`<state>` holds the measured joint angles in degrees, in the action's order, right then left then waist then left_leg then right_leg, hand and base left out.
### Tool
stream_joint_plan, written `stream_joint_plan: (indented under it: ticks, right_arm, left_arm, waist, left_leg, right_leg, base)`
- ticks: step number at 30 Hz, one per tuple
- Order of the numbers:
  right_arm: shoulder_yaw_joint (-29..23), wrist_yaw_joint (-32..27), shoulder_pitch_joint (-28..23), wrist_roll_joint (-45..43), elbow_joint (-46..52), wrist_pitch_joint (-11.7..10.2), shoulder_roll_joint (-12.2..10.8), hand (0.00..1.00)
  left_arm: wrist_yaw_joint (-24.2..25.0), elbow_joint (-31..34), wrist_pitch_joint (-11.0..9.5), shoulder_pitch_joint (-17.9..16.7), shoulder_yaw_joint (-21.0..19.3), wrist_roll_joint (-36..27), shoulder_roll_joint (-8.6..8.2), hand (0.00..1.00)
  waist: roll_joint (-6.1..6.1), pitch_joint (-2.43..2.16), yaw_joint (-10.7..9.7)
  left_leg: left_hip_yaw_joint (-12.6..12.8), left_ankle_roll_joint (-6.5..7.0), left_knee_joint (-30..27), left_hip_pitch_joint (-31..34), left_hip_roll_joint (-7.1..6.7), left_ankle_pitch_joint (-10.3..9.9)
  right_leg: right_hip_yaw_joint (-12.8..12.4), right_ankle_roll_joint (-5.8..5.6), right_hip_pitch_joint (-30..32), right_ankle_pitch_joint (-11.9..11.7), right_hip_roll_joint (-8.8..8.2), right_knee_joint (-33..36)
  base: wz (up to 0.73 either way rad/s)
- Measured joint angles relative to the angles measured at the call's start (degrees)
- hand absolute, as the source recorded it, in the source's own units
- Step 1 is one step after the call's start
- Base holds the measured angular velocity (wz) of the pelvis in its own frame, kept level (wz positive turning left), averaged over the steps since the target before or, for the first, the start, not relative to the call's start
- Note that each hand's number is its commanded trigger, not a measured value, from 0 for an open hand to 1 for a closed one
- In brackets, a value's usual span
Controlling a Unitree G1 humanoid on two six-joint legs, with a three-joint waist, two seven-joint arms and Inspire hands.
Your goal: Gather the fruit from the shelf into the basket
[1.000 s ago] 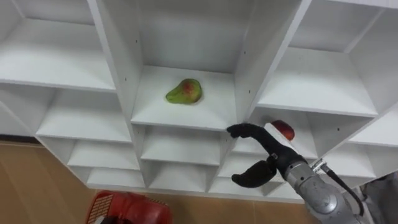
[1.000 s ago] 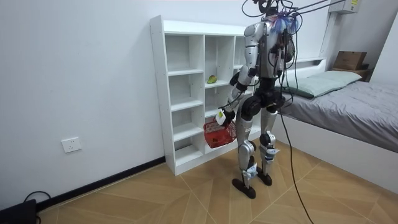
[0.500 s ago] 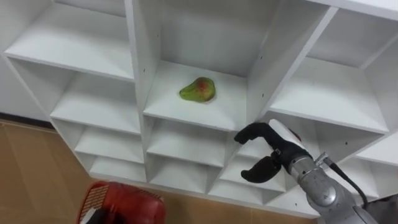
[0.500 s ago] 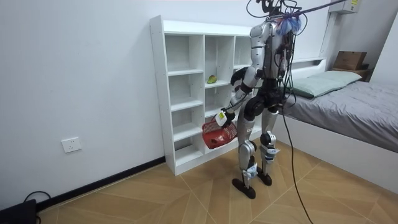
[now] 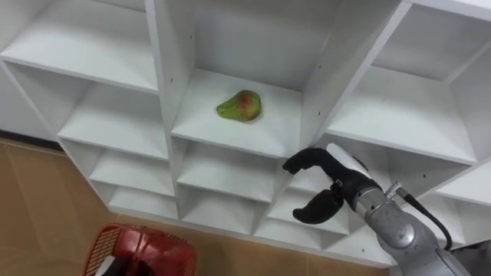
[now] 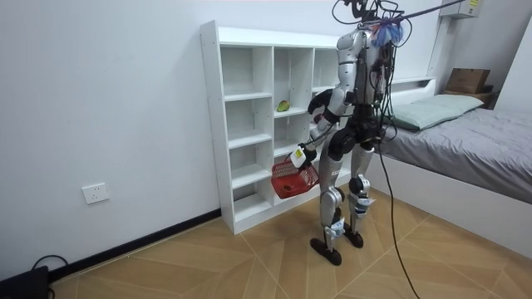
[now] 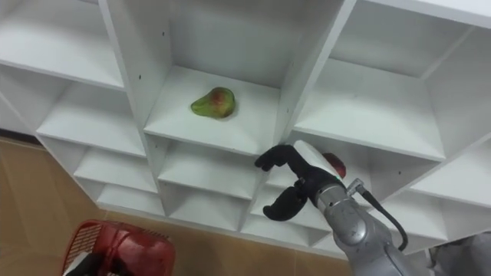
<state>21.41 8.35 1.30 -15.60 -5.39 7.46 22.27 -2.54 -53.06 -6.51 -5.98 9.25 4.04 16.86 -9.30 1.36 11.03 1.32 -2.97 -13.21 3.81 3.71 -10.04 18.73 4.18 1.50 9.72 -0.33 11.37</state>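
"Where is the fruit?"

"A green fruit (image 5: 239,106) lies in a middle box of the white closet (image 5: 161,77). The right hand (image 5: 337,186) is just below it, wide open, fingers bent, holding nothing."

"What else?"

"In the right eye view a red fruit (image 7: 333,164) peeks out behind that hand. In the room view a red basket (image 6: 290,178) hangs at the left hand (image 6: 297,155). That hand is shut on its handle. A bed (image 6: 474,149) is behind the robot."

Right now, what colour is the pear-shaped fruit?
The fruit is green with a reddish patch; the left eye view shows it best.
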Motion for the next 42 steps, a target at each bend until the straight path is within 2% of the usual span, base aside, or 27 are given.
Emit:
stream_joint_plan:
  ticks: [12,14,18,21,24,25,27,28,29,32,36,38,42]
  right_arm:
    - [-0.4,1.8,-0.8,2.7,1.5,0.1,0.1,0.00]
    - [-0.6,1.7,-1.9,5.5,1.6,0.1,0.0,0.00]
    - [-0.9,2.5,-3.5,9.3,1.8,0.1,-0.3,0.00]
    - [-2.2,3.2,-4.2,12.0,1.9,0.1,-1.3,0.00]
    - [-3.0,3.0,-4.9,16.3,1.9,-0.6,-2.3,0.00]
    - [-3.0,2.8,-5.3,18.3,1.9,-1.6,-2.3,0.00]
    - [-3.1,2.8,-6.1,19.8,2.1,-4.0,-2.5,0.00]
    - [-3.0,3.1,-6.5,20.2,2.1,-6.4,-2.7,0.00]
    - [-3.0,3.1,-6.9,20.3,2.1,-8.5,-3.2,0.00]
    - [-2.9,3.1,-8.2,20.3,2.0,-11.7,-4.2,0.00]
    - [-2.7,3.1,-10.5,20.2,1.3,-12.5,-4.5,0.00]
    - [-2.9,3.3,-12.9,20.2,1.3,-12.6,-4.5,0.00]
    - [-3.3,4.1,-14.7,20.2,1.3,-12.9,-4.5,0.00]
  left_arm:
    - [-2.1,0.0,0.0,0.2,0.0,0.0,-0.72,1.00]
    - [-2.3,0.0,0.1,0.1,0.0,0.0,-0.86,1.00]
    - [-2.3,-0.1,0.2,0.0,-0.2,-0.1,-0.85,1.00]
    - [-2.3,-0.5,0.2,-0.1,-0.2,-0.1,-0.86,1.00]
    - [-2.4,-1.3,0.1,0.0,-0.2,-0.1,-1.08,1.00]
    - [-2.4,-1.9,0.1,0.1,-0.2,-0.7,-1.32,1.00]
    - [-2.8,-2.6,0.1,0.1,-0.3,-1.3,-1.71,1.00]
    - [-2.9,-3.0,0.1,0.2,-0.3,-1.3,-1.90,1.00]
    - [-2.9,-3.4,0.1,0.4,-0.3,-1.2,-1.98,1.00]
    - [-2.9,-4.8,0.0,1.1,-0.3,-1.3,-1.98,1.00]
    - [-3.0,-4.8,0.0,1.0,-1.8,-1.2,-2.38,1.00]
    - [-3.0,-4.8,0.0,1.0,-2.3,-1.2,-2.42,1.00]
    - [-3.0,-4.8,-0.4,1.1,-2.4,-1.2,-2.41,1.00]
  waist:
    - [0.24,-0.41,-0.1]
    - [0.59,-0.75,-0.1]
    - [0.99,-1.09,-0.2]
    - [1.34,-1.21,-1.1]
    - [1.52,-1.10,-2.1]
    - [1.83,-0.93,-2.6]
    - [1.97,-0.89,-3.5]
    - [2.20,-0.84,-4.0]
    - [2.46,-0.94,-4.5]
    - [3.13,-1.36,-5.4]
    - [3.50,-1.45,-6.3]
    - [3.45,-1.46,-6.7]
    - [3.15,-1.47,-7.6]
  left_leg:
    - [0.2,-0.58,0.5,0.8,0.50,0.4]
    - [0.3,-0.58,0.5,0.7,0.49,0.4]
    - [0.4,-0.58,0.4,0.5,0.54,0.4]
    - [0.4,-0.58,0.3,0.3,0.53,0.4]
    - [0.4,-0.58,0.0,0.7,0.50,0.4]
    - [0.4,-0.57,0.0,0.7,0.46,0.4]
    - [0.5,-0.57,0.1,0.9,0.45,0.4]
    - [0.5,-0.57,0.1,0.9,0.46,0.4]
    - [0.5,-0.57,0.0,1.0,0.45,0.4]
    - [0.8,-0.55,0.0,1.0,0.43,0.4]
    - [1.3,-0.51,0.1,0.7,0.43,0.4]
    - [1.7,-0.51,0.1,0.7,0.48,0.4]
    - [2.4,-0.48,0.1,1.0,0.55,0.4]
  right_leg:
    - [-0.2,0.62,1.0,-0.4,0.54,-0.6]
    - [-0.3,0.63,0.9,-0.4,0.53,-0.5]
    - [-0.6,0.70,0.9,-0.4,0.60,-0.4]
    - [-0.6,0.72,0.9,-0.4,0.51,-0.1]
    - [-0.5,0.71,1.2,-0.4,0.39,0.1]
    - [-0.5,0.71,1.2,-0.4,0.36,0.2]
    - [-0.6,0.70,1.4,-0.4,0.35,0.2]
    - [-0.7,0.70,1.4,-0.4,0.36,0.2]
    - [-0.7,0.70,1.5,-0.4,0.36,0.1]
    - [-0.7,0.68,1.4,-0.4,0.29,0.2]
    - [-1.1,0.59,1.6,-0.3,0.26,0.2]
    - [-1.4,0.52,1.8,-0.2,0.27,0.3]
    - [-2.2,0.46,2.6,-0.2,0.28,0.4]
  base:
    - [-0.01]
    - [0.00]
    - [-0.01]
    - [0.00]
    - [0.00]
    - [0.00]
    - [0.00]
    - [0.00]
    - [0.00]
    - [0.00]
    - [-0.03]
    - [-0.06]
    - [-0.10]
